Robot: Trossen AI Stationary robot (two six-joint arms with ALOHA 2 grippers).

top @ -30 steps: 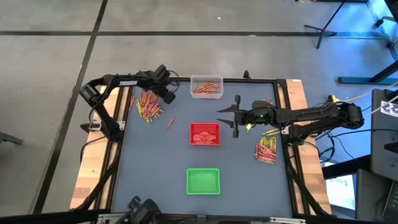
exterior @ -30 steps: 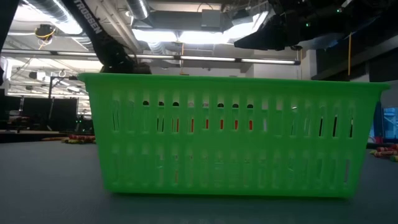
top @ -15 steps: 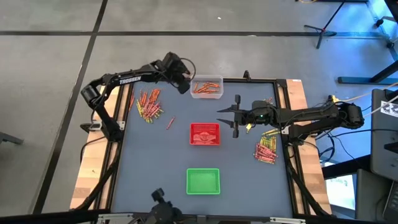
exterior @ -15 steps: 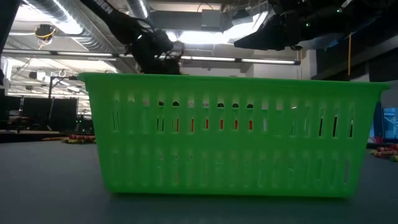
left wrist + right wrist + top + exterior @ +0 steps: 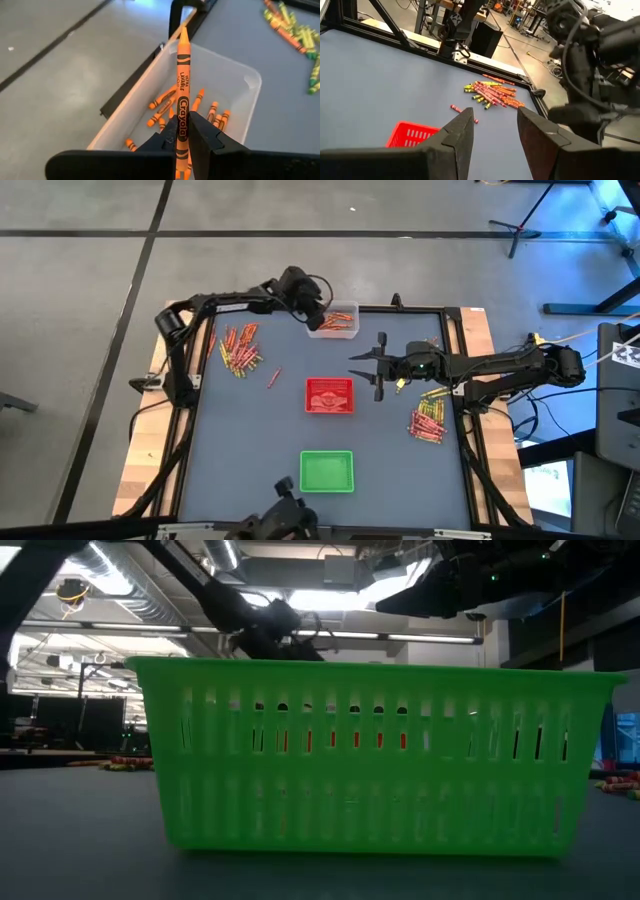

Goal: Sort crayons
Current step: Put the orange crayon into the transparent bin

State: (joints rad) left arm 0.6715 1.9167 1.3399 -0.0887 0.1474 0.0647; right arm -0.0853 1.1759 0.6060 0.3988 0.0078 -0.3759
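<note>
The left tool (image 5: 181, 137) is closed on an orange crayon (image 5: 182, 90), holding it above the clear tray (image 5: 338, 328) at the far edge of the surface (image 5: 250, 440). Other orange crayons (image 5: 159, 100) lie inside that tray. A loose pile of crayons (image 5: 238, 348) lies beside the clear tray on the left arm's side, and another pile (image 5: 428, 420) lies farther off on the right arm's side. The right tool (image 5: 378, 366) hangs open just beside the red tray (image 5: 329, 396), its fingers (image 5: 457, 135) empty. The green tray (image 5: 326, 471) sits on the near side of the red one.
</note>
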